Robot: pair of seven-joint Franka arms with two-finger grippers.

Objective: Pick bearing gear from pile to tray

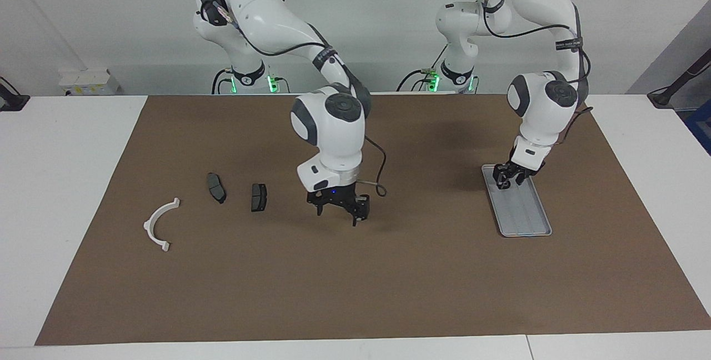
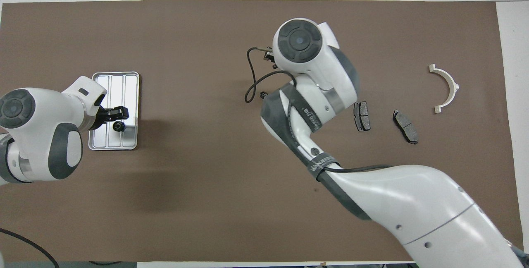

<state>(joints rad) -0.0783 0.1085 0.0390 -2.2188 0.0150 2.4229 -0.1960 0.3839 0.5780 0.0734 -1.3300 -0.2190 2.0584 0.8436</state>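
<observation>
The silver tray [image 1: 525, 215] lies toward the left arm's end of the table and also shows in the overhead view [image 2: 115, 82]. My left gripper [image 1: 511, 178] is low over the end of the tray nearer to the robots, and it also shows from above [image 2: 115, 116]. A small black round piece [image 2: 119, 126] shows right by its tip over the tray. My right gripper [image 1: 339, 213] hangs open and empty over the mat's middle. From above its own wrist hides it. A tiny black round piece [image 2: 263, 94] lies on the mat beside that wrist.
Two dark brake pads [image 1: 216, 187] [image 1: 259, 197] lie on the brown mat toward the right arm's end, beside the right gripper. A white half-ring bracket [image 1: 158, 224] lies farther toward that end. A black cable [image 2: 252, 82] loops from the right wrist.
</observation>
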